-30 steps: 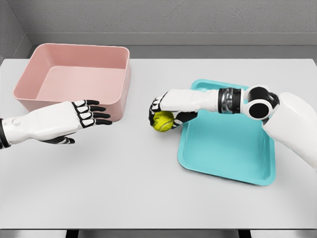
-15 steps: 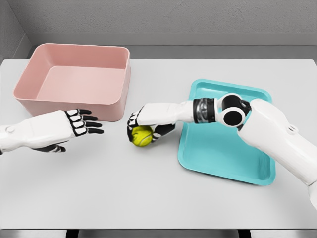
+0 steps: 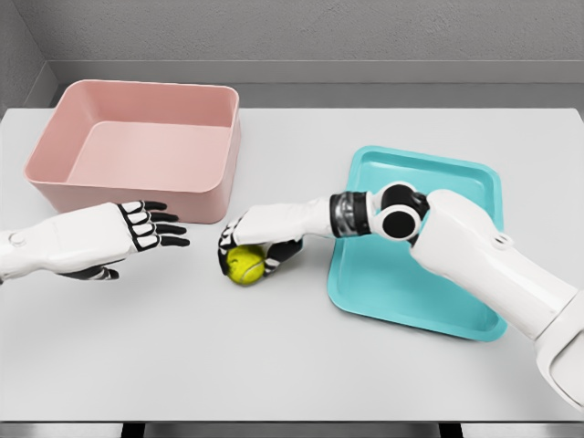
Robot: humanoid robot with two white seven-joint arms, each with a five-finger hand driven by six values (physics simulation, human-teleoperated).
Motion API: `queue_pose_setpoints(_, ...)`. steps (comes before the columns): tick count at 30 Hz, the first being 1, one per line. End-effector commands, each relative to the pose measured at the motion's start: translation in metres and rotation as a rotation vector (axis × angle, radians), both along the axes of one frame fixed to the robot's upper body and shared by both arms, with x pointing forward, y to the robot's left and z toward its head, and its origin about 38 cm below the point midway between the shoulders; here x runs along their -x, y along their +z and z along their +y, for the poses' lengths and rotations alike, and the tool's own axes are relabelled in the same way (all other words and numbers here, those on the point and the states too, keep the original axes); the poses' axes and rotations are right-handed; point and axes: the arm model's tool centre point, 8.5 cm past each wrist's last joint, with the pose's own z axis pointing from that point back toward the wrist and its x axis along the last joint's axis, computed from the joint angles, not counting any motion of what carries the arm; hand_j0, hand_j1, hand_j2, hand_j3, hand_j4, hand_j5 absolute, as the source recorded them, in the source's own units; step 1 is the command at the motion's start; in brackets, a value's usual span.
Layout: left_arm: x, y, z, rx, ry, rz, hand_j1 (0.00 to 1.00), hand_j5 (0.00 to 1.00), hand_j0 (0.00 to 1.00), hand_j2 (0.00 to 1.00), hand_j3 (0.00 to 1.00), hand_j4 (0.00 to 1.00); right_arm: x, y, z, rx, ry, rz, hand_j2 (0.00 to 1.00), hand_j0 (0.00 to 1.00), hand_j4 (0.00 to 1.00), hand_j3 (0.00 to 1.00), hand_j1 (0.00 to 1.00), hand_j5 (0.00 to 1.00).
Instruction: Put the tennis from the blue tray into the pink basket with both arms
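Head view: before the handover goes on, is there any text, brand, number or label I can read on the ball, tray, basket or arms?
None can be read.
Tennis ball in the right hand: no brand or number shows.
Blue tray: plain.
Pink basket: plain walls.
Left hand, both white arms, and the table: no markings.

Single head camera looking down and forward from above the near table edge, taking in the whole tabletop, facing the grey back wall.
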Motion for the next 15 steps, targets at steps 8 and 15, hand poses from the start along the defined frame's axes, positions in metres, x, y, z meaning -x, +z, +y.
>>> queue_pose_setpoints(8, 0.000, 0.002, 0.000, 0.009, 0.003, -0.001, 1.00, 1.00, 1.00, 1.00, 1.00, 1.00, 0.001, -0.003, 0.005, 0.000, 0.005, 0.012, 0.70, 0.70, 0.70, 0.70, 0.70, 0.70)
queue_pose_setpoints(15, -0.002, 0.003, -0.001, 0.016, 0.001, -0.008, 1.00, 1.00, 1.00, 1.00, 1.00, 1.00, 0.002, 0.007, 0.007, -0.026, 0.012, -0.004, 1.00, 1.00, 1.00, 1.00, 1.00, 1.00)
